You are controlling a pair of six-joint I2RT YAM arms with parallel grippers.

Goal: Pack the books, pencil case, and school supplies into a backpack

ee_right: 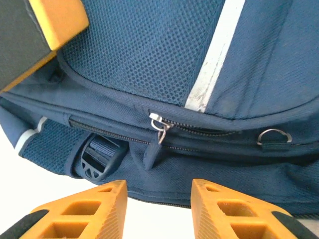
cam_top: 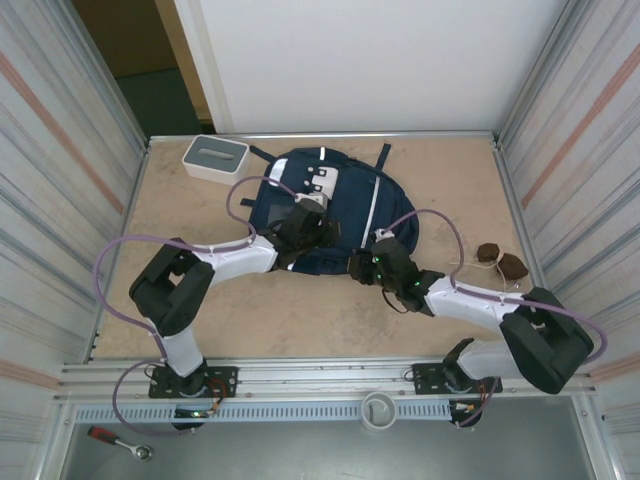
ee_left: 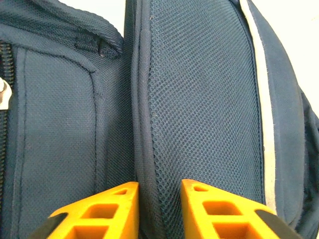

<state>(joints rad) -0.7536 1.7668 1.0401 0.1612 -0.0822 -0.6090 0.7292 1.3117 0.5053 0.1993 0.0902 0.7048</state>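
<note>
Starting at the far left, we see a red-handled tool (cam_top: 118, 440) lying on the grey ledge, well apart from the backpack (cam_top: 345, 215) and nearer to the arm bases than the backpack is. A white box (cam_top: 214, 157) with a grey top sits just beside the backpack's far left corner. The backpack, navy with a thin white stripe (cam_top: 372, 205), lies flat on the middle of the table (cam_top: 300, 320). The left gripper (cam_top: 300, 232) reaches over the backpack's left half, down at its fabric. In the left wrist view the left gripper (ee_left: 159, 186) has its orange fingers (ee_left: 114, 206) set narrowly on either side of a raised seam (ee_left: 142, 99) of the backpack, with a mesh panel (ee_left: 199, 99) to the seam's right. We cannot tell whether the fingers pinch that seam or only straddle it. The right gripper (cam_top: 362, 266) sits at the backpack's near edge, right of the left one. In the right wrist view the right gripper (ee_right: 159, 191) has its jaws moderately apart with nothing between them, just short of the backpack's edge. Straight ahead of it on the backpack hangs a metal zip pull (ee_right: 158, 128), with a dark buckle (ee_right: 94, 160) on the backpack to the left of the pull and a metal ring (ee_right: 273, 135) to its right. Farthest right, two brown lumps (cam_top: 500, 262) lie on the table near the backpack's right side, not touching it.
</note>
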